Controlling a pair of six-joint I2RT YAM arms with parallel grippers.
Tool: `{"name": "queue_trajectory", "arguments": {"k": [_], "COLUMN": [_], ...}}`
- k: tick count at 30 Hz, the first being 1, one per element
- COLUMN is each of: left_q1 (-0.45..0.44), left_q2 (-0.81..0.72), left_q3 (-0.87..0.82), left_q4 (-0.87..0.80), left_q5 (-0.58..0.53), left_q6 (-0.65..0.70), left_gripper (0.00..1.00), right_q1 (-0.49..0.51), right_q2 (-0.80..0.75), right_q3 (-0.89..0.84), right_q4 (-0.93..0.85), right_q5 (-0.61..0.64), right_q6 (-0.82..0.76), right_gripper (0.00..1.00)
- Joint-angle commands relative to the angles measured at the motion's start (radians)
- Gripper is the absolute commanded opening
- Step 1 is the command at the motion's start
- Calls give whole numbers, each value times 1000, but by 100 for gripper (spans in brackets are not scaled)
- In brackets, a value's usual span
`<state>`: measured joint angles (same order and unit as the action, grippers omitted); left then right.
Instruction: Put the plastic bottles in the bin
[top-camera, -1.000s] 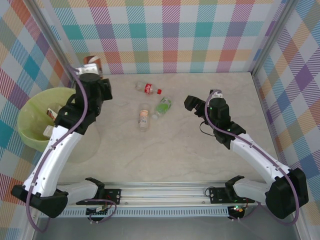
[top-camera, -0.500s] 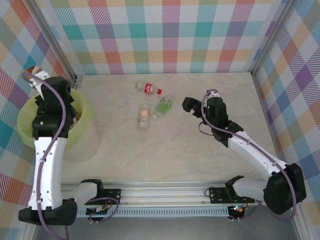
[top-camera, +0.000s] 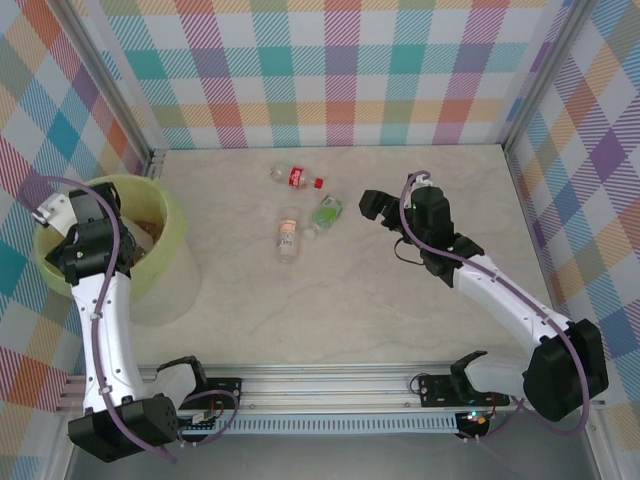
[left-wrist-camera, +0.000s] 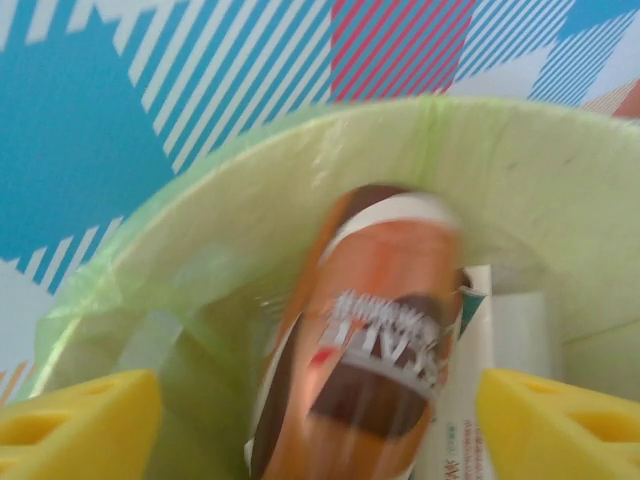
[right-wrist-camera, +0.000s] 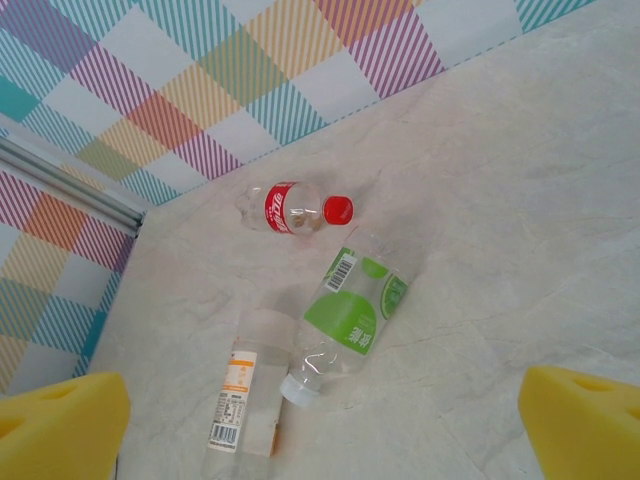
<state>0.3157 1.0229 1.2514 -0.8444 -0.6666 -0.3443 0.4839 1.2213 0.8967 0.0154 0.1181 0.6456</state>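
Left tool: open wide and empty, yellow fingertips at the two lower corners of the left wrist view; it hangs over the bin.
Bin: stands on the tabletop at its far left; the translucent yellow-green wall curves around the left tool's view.
Brown-label bottle: inside the bin, between the left fingertips but touching neither; blurred, with an orange-brown body.
White-labelled item: inside the bin, just beside the brown-label bottle on its right; kind not discernible.
Right tool: open wide and empty, raised above the tabletop, just right of the three loose bottles.
Red-label bottle: lies on its side nearest the back wall, red cap toward the right.
Green-label bottle: lies on its side near the red-label bottle, closest to the right tool.
Orange-label bottle: lies on its side just beside the green-label bottle, on the side toward the bin; whether they touch is not discernible.
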Motion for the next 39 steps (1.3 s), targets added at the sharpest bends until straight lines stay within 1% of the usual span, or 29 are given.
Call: {"name": "queue_trajectory", "arguments": {"k": [1,2,3,7,9,12,15,16,19,20,24,26,28,31,35,37,39], "left_q1": [19,20,19,17,14,-20,-157,-219,-428,-487,-659,-720,-733,-734,-734,-736,-736], "left_q2": [-49,-58,-68,-101,-97,-94,-90,-82,-48,-33,50,99,140,192,275,323,370], "left_q3": [-12,-11,-9,17,62,130,165,177,180,181,177,162,131,73,1,-21,-47], "left_q4": [-15,-13,-9,8,-31,-79,-85,-86,-58,-41,27,77,140,231,340,383,450], "left_q5": [-7,15,49,218,259,306,332,314,208,196,206,245,346,459,589,636,709], "left_q6": [-43,-44,-45,-50,-62,-67,-81,-85,-80,-79,-71,-42,-22,-33,-71,-73,-52], "left_gripper": [93,99,100,100,100,100,100,100,100,100,100,100,100,100,100,100,100], "right_q1": [1,1,0,1,1,1,1,0,1,1,1,1,1,2,1,1,1], "right_q2": [9,11,14,30,39,46,52,53,52,51,48,46,42,28,3,-4,-6], "right_q3": [40,45,49,60,62,62,64,62,58,57,62,72,86,86,52,45,45], "right_q4": [-10,-14,-15,-17,-18,-18,-24,-28,-30,-30,-46,-64,-90,-110,-111,-120,-133], "right_q5": [-15,-15,-17,-21,-24,-27,-20,-15,-4,-2,11,20,25,31,59,71,75], "right_q6": [-16,-17,-18,-14,-9,-3,3,9,29,32,33,34,35,36,53,59,61], "right_gripper": [100,100,100,100,100,100,100,100,100,100,100,100,100,100,100,100,100]}}
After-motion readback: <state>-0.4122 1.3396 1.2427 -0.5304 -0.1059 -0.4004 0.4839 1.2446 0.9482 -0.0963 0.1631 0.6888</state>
